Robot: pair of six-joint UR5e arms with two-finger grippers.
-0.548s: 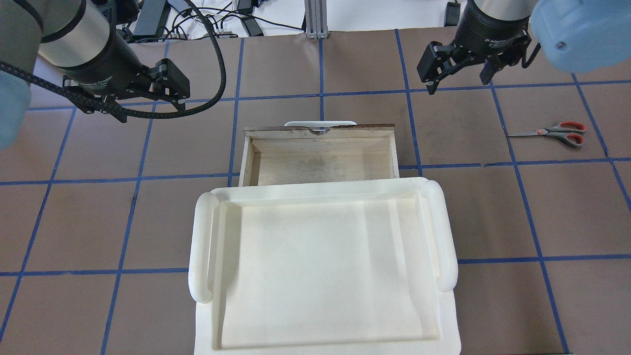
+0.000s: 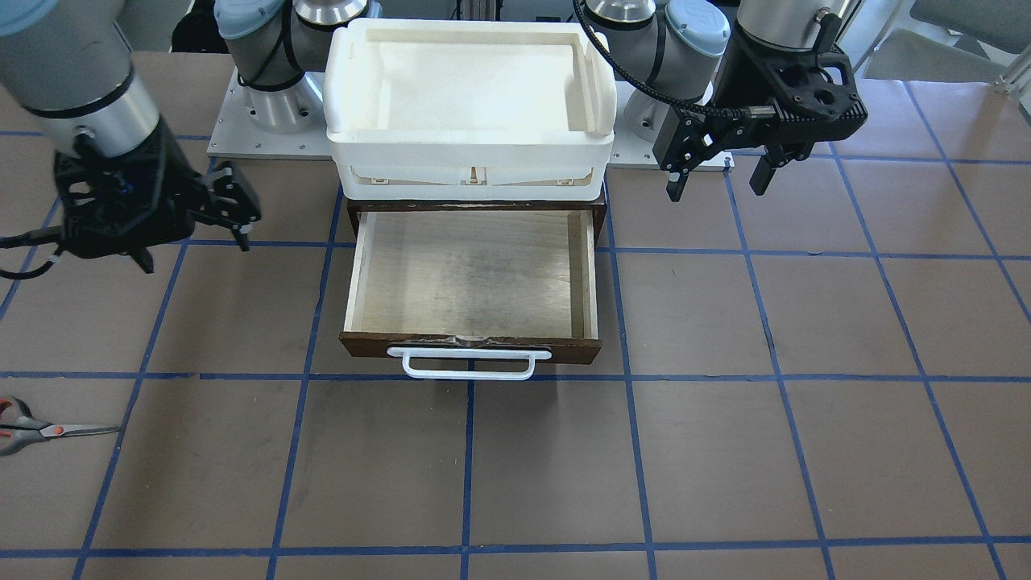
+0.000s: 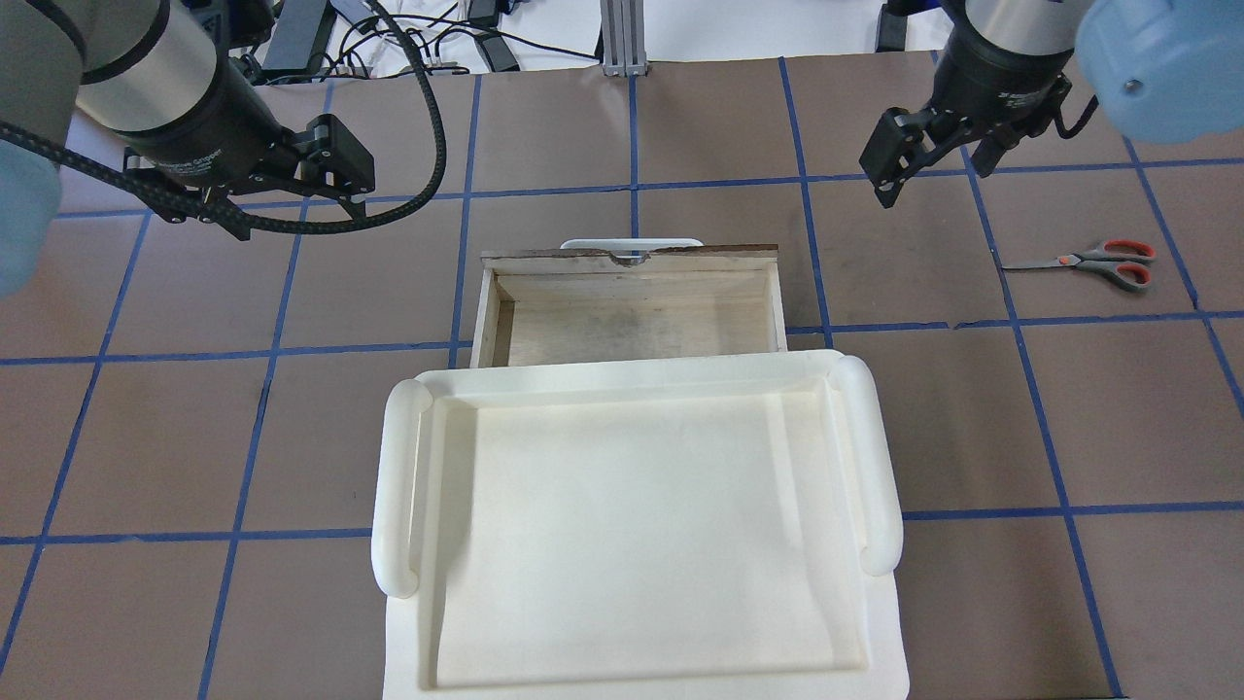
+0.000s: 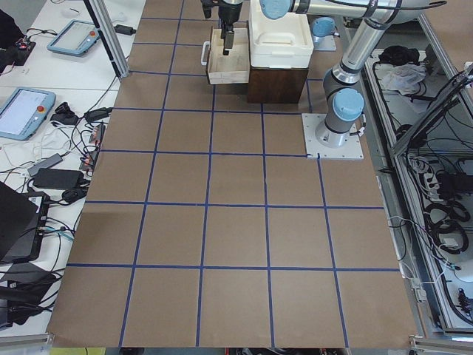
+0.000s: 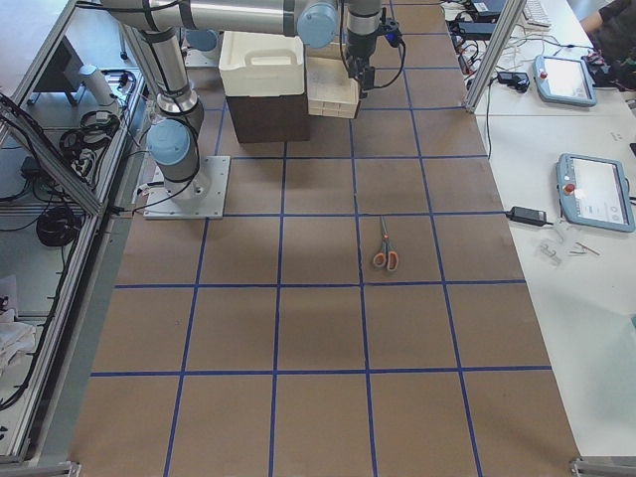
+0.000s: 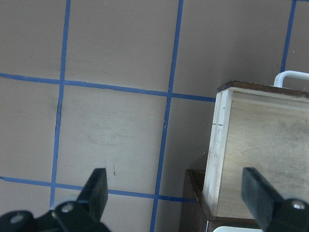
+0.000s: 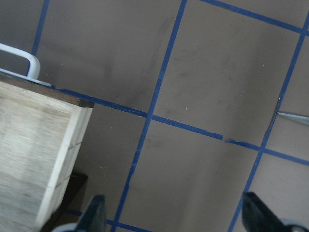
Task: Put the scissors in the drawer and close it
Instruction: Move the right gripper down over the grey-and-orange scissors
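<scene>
A: What's on screen? Near side first pls.

B: Closest to the robot I've got the white tray (image 3: 398,486), sat on a dark brown cabinet (image 4: 277,85). The drawer (image 3: 632,326) sticks out from under it, pulled open twd the far side. Its pale ply floor is showing, w/ the white bar handle (image 3: 632,241) on its far face.

A: And the business ends?

B: Both hang above the tbl (image 3: 680,126), one each side of the open drawer, touching nothing. L gripper (image 2: 715,187) is off the drawer's left side. The L wrist cam shows its fingers (image 6: 94,191) spread wide, w/ bare tbl and the drawer corner below. R gripper (image 3: 933,183) is on the other side, sideways btw the drawer and the item we're after. Its fingers (image 7: 96,215) are just as wide, nothing held.

A: Where's that item exactly?

B: The scissors (image 3: 1098,262) lie flat on the tbl on the robot's right, a little further out than the drawer front and well apart from it. Blades are together, tip pointing back twd the drawer and ending right at a blue tape line (image 3: 1011,292). The grey-and-orange loops face away. On the R wrist cam I only catch the blade tip at the frame edge.
</scene>
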